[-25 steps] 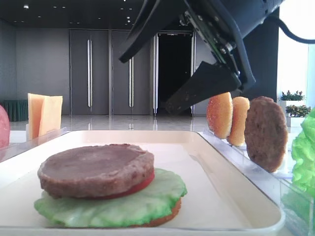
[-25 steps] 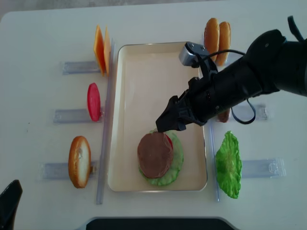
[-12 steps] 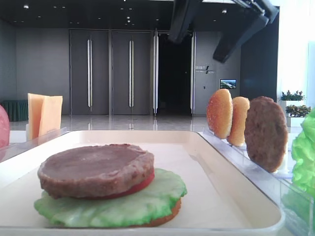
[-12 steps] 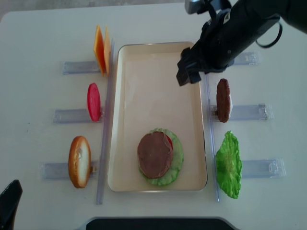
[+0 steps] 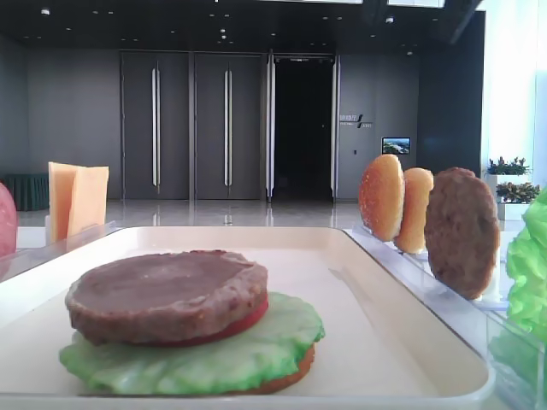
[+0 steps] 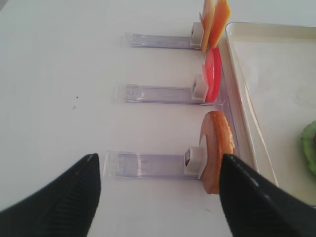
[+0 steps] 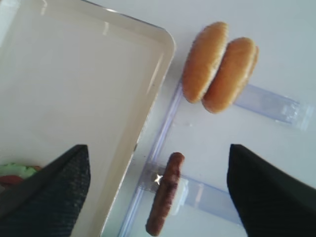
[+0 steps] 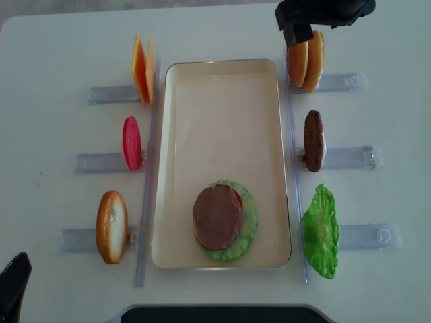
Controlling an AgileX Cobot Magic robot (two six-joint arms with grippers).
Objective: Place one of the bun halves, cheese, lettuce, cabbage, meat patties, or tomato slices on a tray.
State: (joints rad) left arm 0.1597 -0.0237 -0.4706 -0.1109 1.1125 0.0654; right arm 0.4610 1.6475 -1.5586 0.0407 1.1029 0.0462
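Greyish-brown meat patty (image 8: 217,217) flat on top of lettuce stack near front end of cream tray (image 8: 222,108), well apart from right jaws (image 7: 158,190), spread wide, empty, up above bun halves (image 8: 304,58), left jaws (image 6: 160,197) apart, empty, hovering over white bench (image 8: 54,54) beside left holders

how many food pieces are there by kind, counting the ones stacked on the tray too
bun halves: 4 (two upright at top right, one at lower left, one under the stack)
meat patties: 2 (stack, holder)
tomato slices: 2 (holder, stack)
cheese: 2
lettuce: 2 (stack, holder)
total: 12
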